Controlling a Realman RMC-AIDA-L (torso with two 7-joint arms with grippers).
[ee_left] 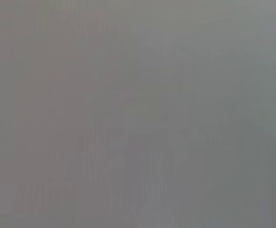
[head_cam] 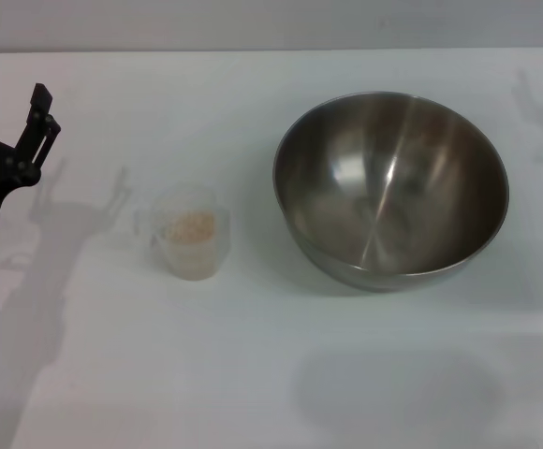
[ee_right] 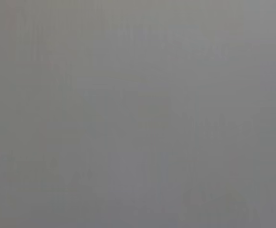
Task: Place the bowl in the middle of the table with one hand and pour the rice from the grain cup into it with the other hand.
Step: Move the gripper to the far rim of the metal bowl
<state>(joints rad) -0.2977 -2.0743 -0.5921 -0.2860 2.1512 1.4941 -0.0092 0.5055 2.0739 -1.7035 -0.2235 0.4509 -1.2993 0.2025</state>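
Observation:
The steel bowl stands upright and empty on the white table, right of the middle in the head view. The clear grain cup stands upright to the left of the bowl, apart from it, with a heap of pale rice inside. My left gripper is at the far left edge, raised above the table and well to the left of the cup, touching nothing. My right gripper is out of view. Both wrist views show only a plain grey blur.
The table's far edge meets a grey wall at the back. Shadows of the arms fall on the table at the left and at the far right.

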